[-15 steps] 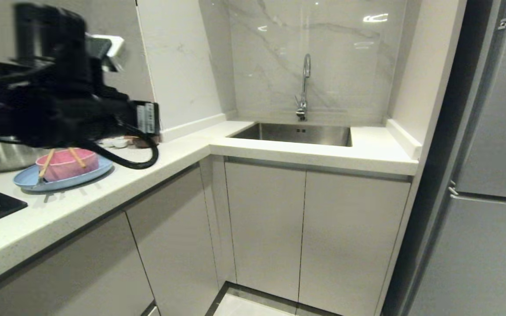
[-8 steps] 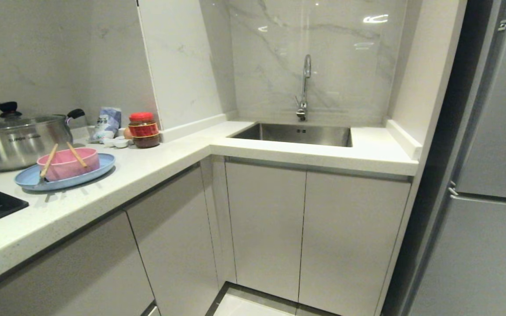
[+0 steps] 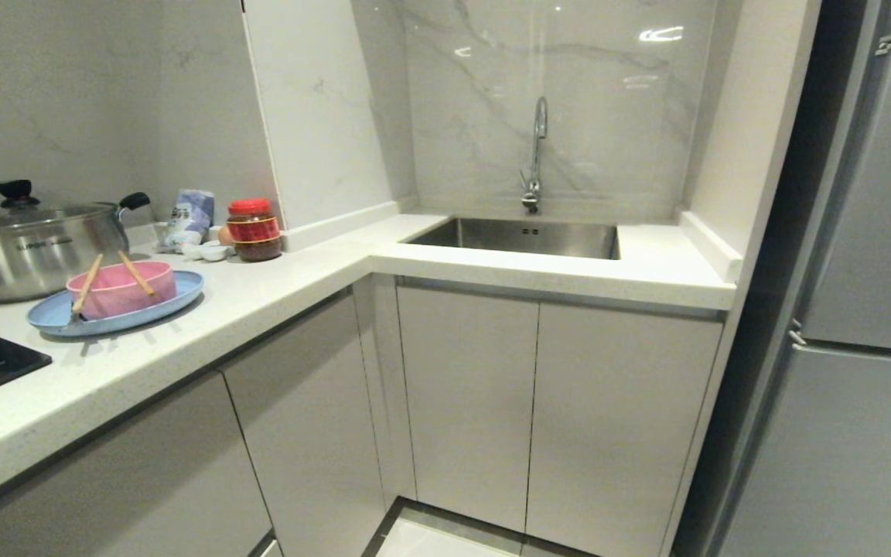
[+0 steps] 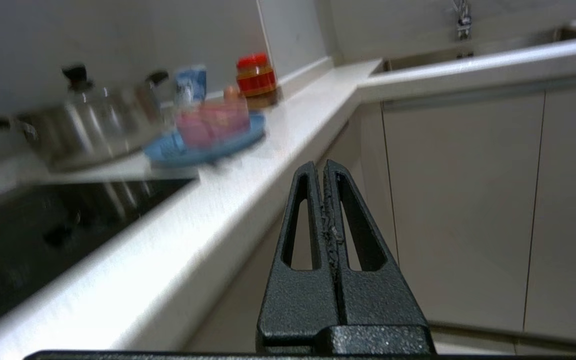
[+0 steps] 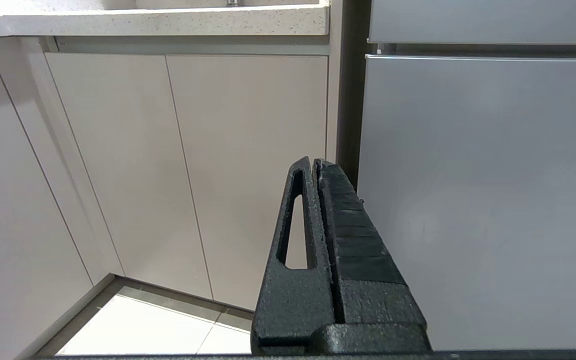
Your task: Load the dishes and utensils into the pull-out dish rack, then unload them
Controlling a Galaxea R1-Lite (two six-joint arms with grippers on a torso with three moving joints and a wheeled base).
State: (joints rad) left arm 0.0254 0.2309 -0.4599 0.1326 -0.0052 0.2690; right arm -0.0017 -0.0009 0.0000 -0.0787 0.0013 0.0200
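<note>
Left gripper [image 4: 324,167]: fingers pressed fully together, nothing between them, touching nothing; it hangs below the countertop [image 3: 260,294] edge, in front of the cabinet fronts.

On the countertop, from the left: steel pot [image 3: 28,247] with glass lid, then the light-blue plate [image 3: 175,294] carrying the pink bowl [image 3: 117,292], with two wooden chopsticks [image 3: 136,273] leaning across the bowl's rim (no cutlery can be made out). A red-lidded jar [image 3: 254,229] stands further along, the sink [image 3: 523,236] beyond it.

The pull-out dish rack is not in view; every cabinet front is closed.

Right gripper [image 5: 318,167]: likewise clamped shut and empty, low before the cabinets beside the refrigerator [image 5: 483,200].
</note>
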